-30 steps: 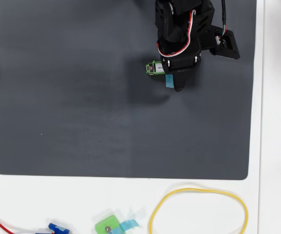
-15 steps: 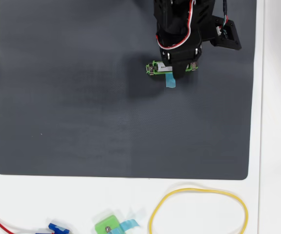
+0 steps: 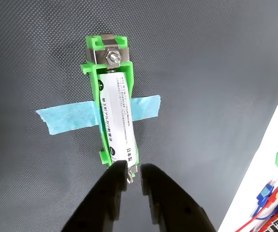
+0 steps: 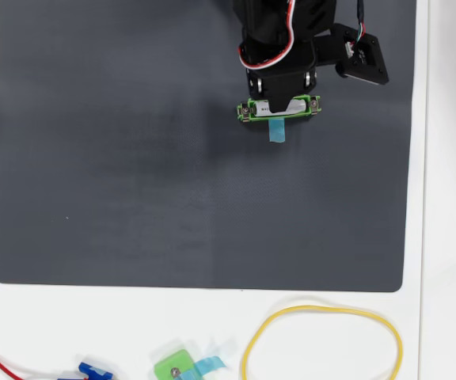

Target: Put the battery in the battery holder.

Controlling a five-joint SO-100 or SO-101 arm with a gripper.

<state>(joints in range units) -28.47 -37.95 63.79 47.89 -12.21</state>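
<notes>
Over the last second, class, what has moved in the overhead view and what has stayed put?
The arm pulled back toward the top of the overhead view, uncovering the holder with the battery lying in it. The gripper has let go. Holder, tape and yellow band stayed in place.

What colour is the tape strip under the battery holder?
Light blue. The tape strip crosses under the green battery holder, clearest in the wrist view.

We see a glossy white battery (image 3: 118,116) in a bright green plastic holder (image 3: 91,67) with a metal bolt (image 3: 112,56), matt blue tape (image 3: 62,119), a finely woven dark mat (image 3: 201,63) and smooth black plastic fingers (image 3: 111,186).
</notes>
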